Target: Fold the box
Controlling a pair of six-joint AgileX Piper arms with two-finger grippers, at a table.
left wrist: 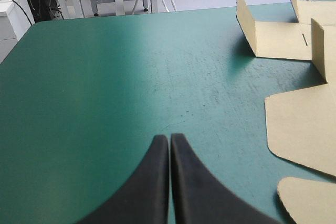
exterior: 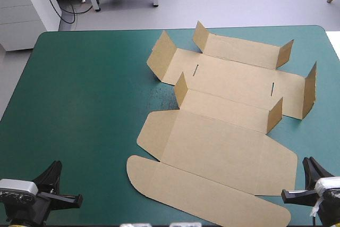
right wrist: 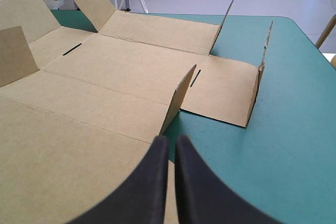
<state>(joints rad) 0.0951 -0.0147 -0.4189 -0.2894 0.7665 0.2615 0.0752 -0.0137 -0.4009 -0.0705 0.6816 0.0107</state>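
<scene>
Though otherwise flat, the box (exterior: 223,136), six flaps (exterior: 309,91) upright.

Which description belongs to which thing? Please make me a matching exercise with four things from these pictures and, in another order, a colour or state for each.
Things:
1. box
2. left gripper
3. right gripper
4. table cover

Descriptions:
A. teal-green, bare on the table's left half
B. shut, with only bare cover straight ahead of it
C. brown, mostly flat, not yet folded up
D. shut, with brown board straight ahead of it

Right pairs: 1-C, 2-B, 3-D, 4-A.
</scene>
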